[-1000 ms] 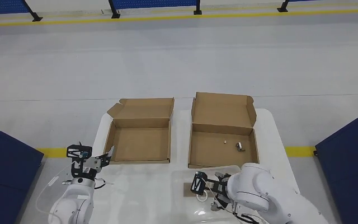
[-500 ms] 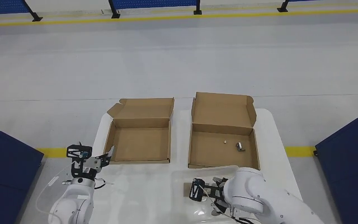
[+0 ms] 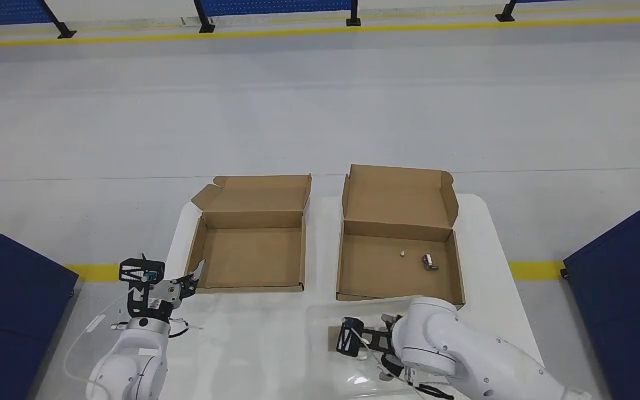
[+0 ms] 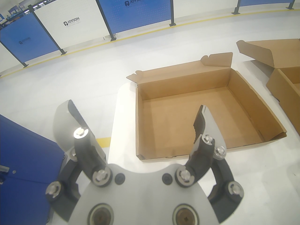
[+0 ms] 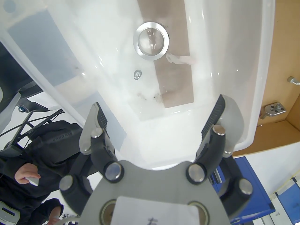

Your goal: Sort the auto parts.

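Metal ring (image 5: 151, 56) in clear bin (image 5: 264, 47) below right hand (image 5: 159, 101), apart; left hand (image 4: 135, 104) apart near cardboard box (image 4: 185, 85).

Two open cardboard boxes sit side by side on the table, lids folded back. The left box (image 3: 250, 258) (image 4: 199, 113) shows a bare brown floor. In the right box (image 3: 385, 268) (image 5: 279, 47) lie two small metal parts, near each other but apart: a flat grey bracket (image 3: 429, 261) (image 5: 273, 110) with holes, and a short rounded pin (image 3: 401, 253) (image 5: 293, 80). Just beside the right box, on its near side, stands a translucent white bin (image 5: 264, 47). On its floor lie a shiny round ring (image 5: 151, 41), flat, and close by a small bolt (image 5: 137, 74).
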You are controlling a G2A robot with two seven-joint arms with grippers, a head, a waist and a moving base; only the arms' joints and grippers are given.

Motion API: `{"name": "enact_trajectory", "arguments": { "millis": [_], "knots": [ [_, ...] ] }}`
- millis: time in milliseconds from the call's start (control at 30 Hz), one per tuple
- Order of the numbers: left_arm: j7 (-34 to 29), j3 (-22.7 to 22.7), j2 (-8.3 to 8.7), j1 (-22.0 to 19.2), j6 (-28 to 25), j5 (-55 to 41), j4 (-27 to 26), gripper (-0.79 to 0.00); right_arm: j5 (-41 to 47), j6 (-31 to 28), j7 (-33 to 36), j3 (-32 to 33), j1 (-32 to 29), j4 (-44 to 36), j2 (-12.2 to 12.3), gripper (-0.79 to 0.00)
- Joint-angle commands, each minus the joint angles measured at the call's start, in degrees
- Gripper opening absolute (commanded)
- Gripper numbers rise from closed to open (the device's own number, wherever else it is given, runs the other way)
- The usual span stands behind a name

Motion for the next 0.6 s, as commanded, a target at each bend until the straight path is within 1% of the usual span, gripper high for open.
{"name": "enact_trajectory", "arguments": {
  "millis": [0,200,567],
  "knots": [
    [0.00,0.00,0.00,0.00,0.00,0.00,0.00,0.000,0.00,-0.01,0.00,0.00,0.00,0.00,0.00,0.000],
    [0.00,0.00,0.00,0.00,0.00,0.00,0.00,0.000,-2.93,-0.23,-1.49,-1.59,-0.63,1.67,-0.29,0.000],
    [0.00,0.00,0.00,0.00,0.00,0.00,0.00,0.000,-3.66,-0.08,-2.41,-4.77,0.91,5.29,-2.00,0.000]
  ]
}}
